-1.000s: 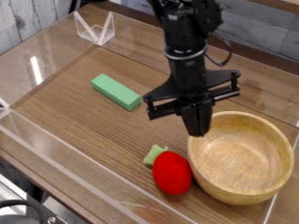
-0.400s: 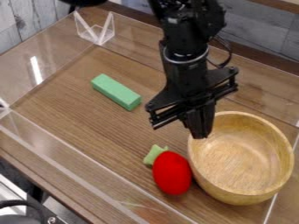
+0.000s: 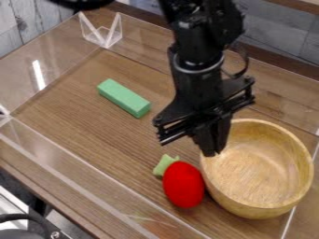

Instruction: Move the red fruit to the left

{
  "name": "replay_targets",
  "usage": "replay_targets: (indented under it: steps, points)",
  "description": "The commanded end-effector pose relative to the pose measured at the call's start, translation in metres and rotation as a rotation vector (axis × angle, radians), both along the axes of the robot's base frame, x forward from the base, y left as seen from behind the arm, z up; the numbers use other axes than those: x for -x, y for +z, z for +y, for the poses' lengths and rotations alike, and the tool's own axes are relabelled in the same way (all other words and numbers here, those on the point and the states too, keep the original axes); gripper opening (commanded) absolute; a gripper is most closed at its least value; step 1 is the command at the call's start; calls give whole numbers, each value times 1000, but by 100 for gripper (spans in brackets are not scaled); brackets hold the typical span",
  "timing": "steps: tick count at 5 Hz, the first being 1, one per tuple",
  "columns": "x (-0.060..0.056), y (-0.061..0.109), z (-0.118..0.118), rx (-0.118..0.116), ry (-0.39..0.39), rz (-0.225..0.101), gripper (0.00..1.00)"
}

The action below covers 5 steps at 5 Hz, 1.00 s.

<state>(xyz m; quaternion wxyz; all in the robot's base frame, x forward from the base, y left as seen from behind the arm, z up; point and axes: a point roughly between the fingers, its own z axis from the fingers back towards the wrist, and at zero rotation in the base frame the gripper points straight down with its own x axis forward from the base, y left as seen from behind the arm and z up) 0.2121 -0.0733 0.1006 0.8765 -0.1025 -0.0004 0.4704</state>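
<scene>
The red fruit (image 3: 185, 184) lies on the wooden table near the front, its light green stem tip (image 3: 165, 166) pointing back left, right beside the wooden bowl (image 3: 297, 149). My gripper (image 3: 210, 142) hangs pointing down just behind and above the fruit, over the bowl's left rim. Nothing is held in it. Its dark fingers (image 3: 207, 131) overlap from this angle, so I cannot make out a gap between them.
A flat green block (image 3: 123, 97) lies to the left at mid table. Clear acrylic walls (image 3: 37, 75) fence the table, and a small clear stand (image 3: 100, 30) sits at the back left. The bowl is empty.
The wrist has rolled a little, tilting the crossbar above the fingers. The fruit, bowl and block have not moved.
</scene>
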Motion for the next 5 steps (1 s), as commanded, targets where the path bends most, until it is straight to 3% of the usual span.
replay_targets:
  steps: [1, 2, 4, 5]
  points:
    - [-2, 13, 8, -13, -43, -39, 100]
    - [-1, 15, 15, -33, -83, -38, 100]
    - [7, -11, 14, -57, -162, -34, 100]
    - [14, -16, 17, -69, -152, -32, 100]
